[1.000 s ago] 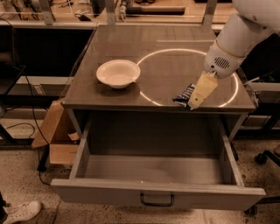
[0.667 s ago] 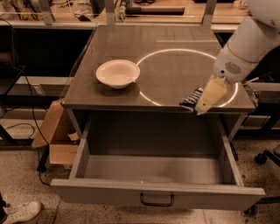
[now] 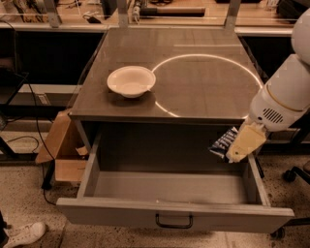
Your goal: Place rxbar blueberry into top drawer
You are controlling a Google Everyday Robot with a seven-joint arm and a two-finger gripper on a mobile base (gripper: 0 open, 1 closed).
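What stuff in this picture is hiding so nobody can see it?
1. Camera view: part of the rxbar blueberry sits behind the claw holding it, and its lettering is too blurred to read.
2. The top drawer: its front panel hides the nearest strip of floor inside.
3. The arm is cut off by the right edge.
4. A shoe is cut off at the bottom-left corner, so its wearer is unseen.

Site: I see a lab | cues: cluttered workbench, trailing cables, cardboard box | claw grips rxbar blueberry over top drawer
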